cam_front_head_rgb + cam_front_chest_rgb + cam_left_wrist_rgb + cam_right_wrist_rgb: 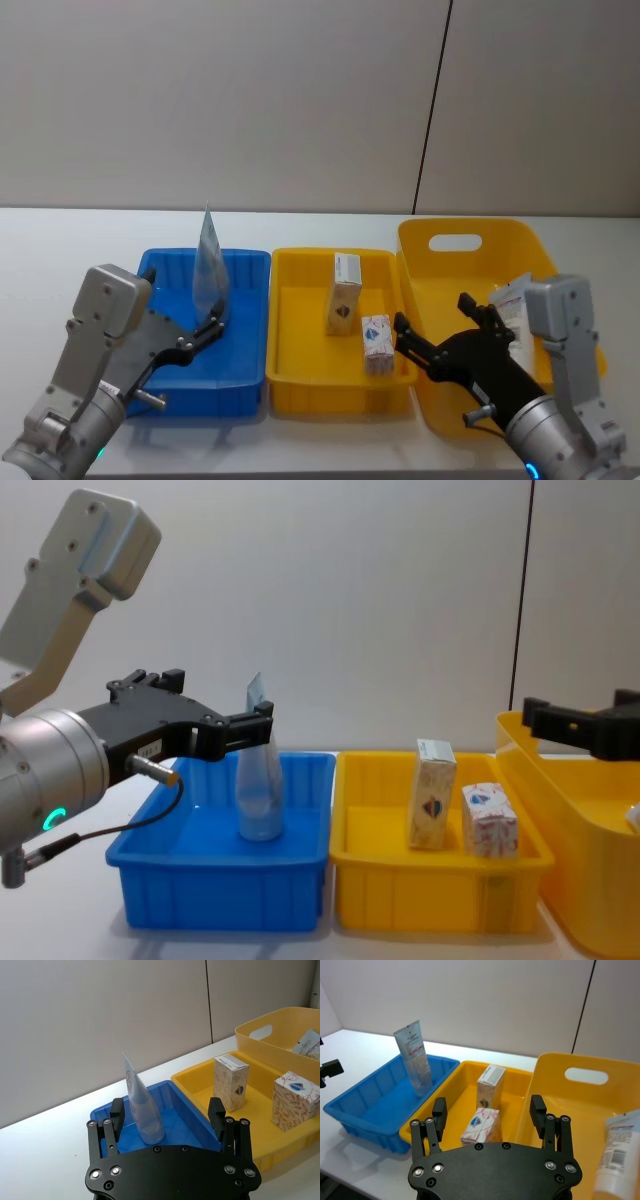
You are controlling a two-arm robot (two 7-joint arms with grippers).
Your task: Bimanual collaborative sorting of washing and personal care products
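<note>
White table (60, 240): left pincer (166, 1107) is hovering spread, tube (141, 1102) just ahead standing apparently sorted in the blue bin (172, 1091), right pincer (488, 1105) gaping above the yellow basket (560, 1060).

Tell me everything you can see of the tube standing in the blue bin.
The tube is soft, translucent pale blue-white plastic, tapering from a round base to a flat crimped end, with red print on one face. It stands upright on its base on the floor of the blue bin. The left hand is open short of it, fingers clear of its sides.
</note>
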